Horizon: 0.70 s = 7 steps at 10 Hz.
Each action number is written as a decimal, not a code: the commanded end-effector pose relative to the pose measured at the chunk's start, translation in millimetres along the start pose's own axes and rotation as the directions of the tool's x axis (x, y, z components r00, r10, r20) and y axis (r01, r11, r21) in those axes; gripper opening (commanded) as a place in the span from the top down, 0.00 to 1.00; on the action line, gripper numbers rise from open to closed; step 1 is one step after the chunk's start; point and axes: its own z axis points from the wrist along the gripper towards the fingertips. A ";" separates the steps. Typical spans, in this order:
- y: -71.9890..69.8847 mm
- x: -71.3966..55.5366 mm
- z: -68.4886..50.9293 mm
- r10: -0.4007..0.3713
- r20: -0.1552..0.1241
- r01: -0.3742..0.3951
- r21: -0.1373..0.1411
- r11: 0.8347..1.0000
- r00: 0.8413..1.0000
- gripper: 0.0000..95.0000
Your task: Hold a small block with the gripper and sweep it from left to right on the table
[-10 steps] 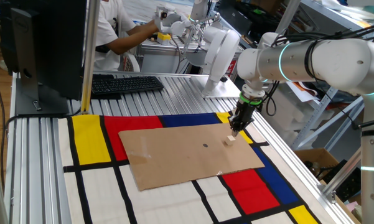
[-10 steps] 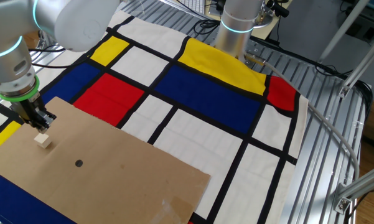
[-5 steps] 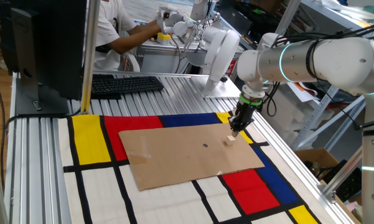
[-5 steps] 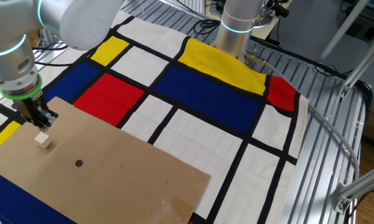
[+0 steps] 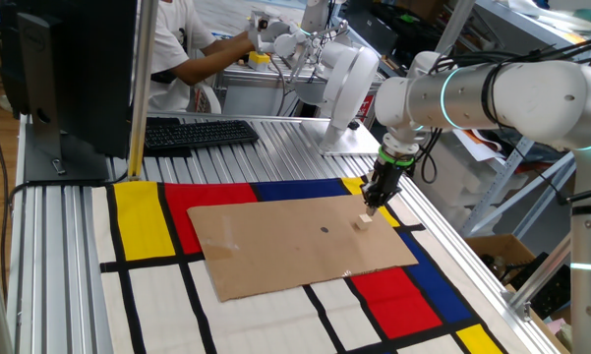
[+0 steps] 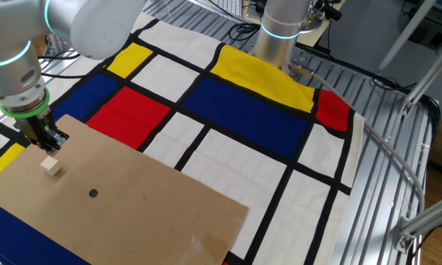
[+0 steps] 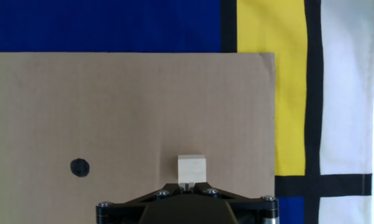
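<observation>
The small block (image 5: pixel 364 223) is a pale beige cube lying on the brown cardboard sheet (image 5: pixel 275 246) near its right end. It also shows in the other fixed view (image 6: pixel 52 166) and in the hand view (image 7: pixel 191 168). The gripper (image 5: pixel 371 205) hangs just above and behind the block, not touching it. Its black fingers are close together with nothing between them, as the hand view (image 7: pixel 187 185) shows. In the other fixed view the gripper (image 6: pixel 55 144) is a little above the block.
A small dark dot (image 7: pixel 79 167) marks the cardboard left of the block. The coloured mat (image 6: pixel 243 103) surrounds the cardboard. A keyboard (image 5: pixel 199 132) and monitor (image 5: pixel 69 69) stand at the back left, with a person (image 5: pixel 182 49) behind them. A second arm's base (image 6: pixel 279 33) stands at the mat's edge.
The gripper has stayed in place above the block. The block has not moved.
</observation>
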 end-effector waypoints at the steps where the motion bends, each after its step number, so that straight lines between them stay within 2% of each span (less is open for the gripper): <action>1: -0.1 -0.2 -0.1 0.005 0.000 -0.005 -0.003 1.000 1.000 1.00; 7: -1.8 -7.8 4.8 0.008 0.007 -0.008 -0.012 1.000 1.000 1.00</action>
